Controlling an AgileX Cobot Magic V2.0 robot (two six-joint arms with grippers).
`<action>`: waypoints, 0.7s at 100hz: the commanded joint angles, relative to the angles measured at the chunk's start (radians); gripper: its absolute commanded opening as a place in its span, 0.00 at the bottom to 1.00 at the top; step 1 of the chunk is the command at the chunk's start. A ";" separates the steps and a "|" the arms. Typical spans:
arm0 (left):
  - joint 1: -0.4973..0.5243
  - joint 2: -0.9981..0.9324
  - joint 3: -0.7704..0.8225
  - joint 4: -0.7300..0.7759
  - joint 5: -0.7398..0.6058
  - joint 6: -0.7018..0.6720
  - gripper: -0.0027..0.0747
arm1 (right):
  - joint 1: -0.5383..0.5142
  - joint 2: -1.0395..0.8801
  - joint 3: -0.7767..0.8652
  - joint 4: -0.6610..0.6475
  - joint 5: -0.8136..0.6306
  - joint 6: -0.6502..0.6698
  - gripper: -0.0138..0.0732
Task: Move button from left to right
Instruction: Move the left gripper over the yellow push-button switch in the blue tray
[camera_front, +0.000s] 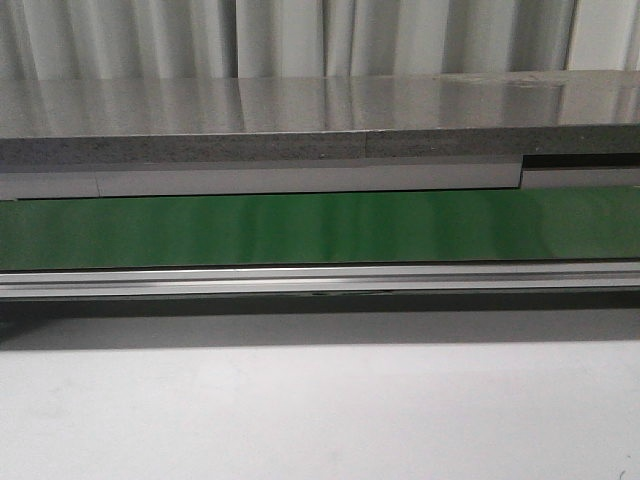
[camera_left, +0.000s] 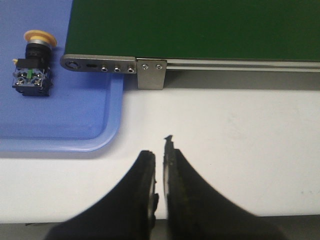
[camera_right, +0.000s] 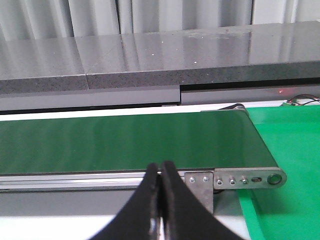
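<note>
The button (camera_left: 33, 64), with a yellow-orange cap on a black body, lies on its side in a blue tray (camera_left: 60, 127); it shows only in the left wrist view. My left gripper (camera_left: 160, 150) is slightly open and empty over the white table, apart from the tray and button. My right gripper (camera_right: 161, 169) is shut and empty in front of the green conveyor belt (camera_right: 125, 142). Neither gripper nor the button shows in the front view.
The green conveyor belt (camera_front: 320, 228) with its metal rail (camera_front: 320, 280) runs across the table. Its left end bracket (camera_left: 150, 74) overhangs the blue tray. A green tray (camera_right: 285, 150) lies by the belt's right end. A grey counter (camera_front: 320, 120) stands behind.
</note>
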 joint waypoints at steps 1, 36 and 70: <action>0.003 0.006 -0.038 -0.016 -0.035 -0.005 0.27 | -0.003 0.009 -0.014 -0.002 -0.082 -0.001 0.08; 0.003 0.006 -0.038 -0.016 -0.028 -0.005 0.89 | -0.003 0.009 -0.014 -0.002 -0.082 -0.001 0.08; 0.003 0.015 -0.103 -0.049 0.030 -0.005 0.89 | -0.003 0.009 -0.014 -0.002 -0.082 -0.001 0.08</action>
